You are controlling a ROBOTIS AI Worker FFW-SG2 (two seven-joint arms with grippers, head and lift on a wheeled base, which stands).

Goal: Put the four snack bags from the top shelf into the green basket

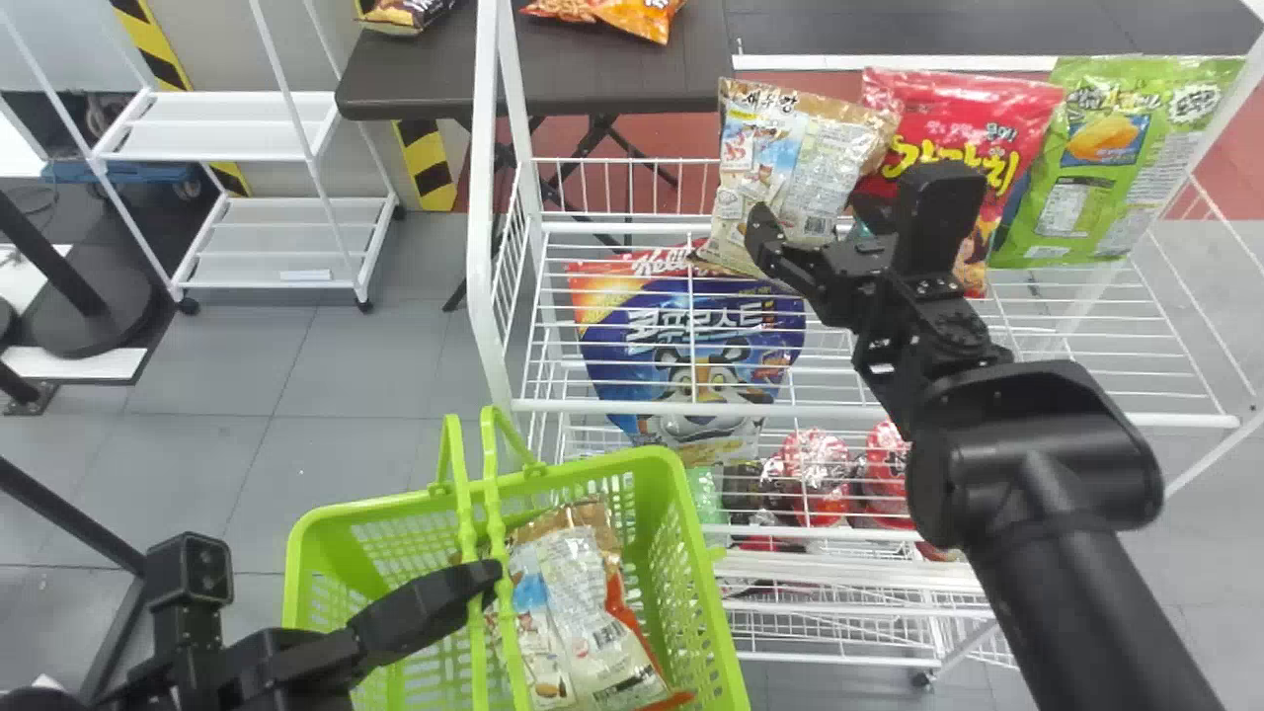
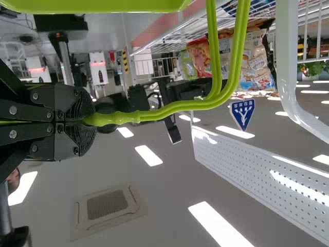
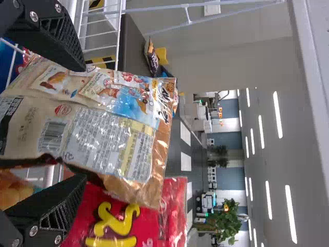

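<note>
Grey floor tiles extend behind the wire rack. On its top shelf, the tan bag leans beside the red bag and green bag. The right gripper has its fingers spread astride the tan bag, presumably to pinch it across its thickness; contact is hard to confirm. The left gripper is clamped on the handles, likely to steady the green basket, which contains a snack bag.
</note>
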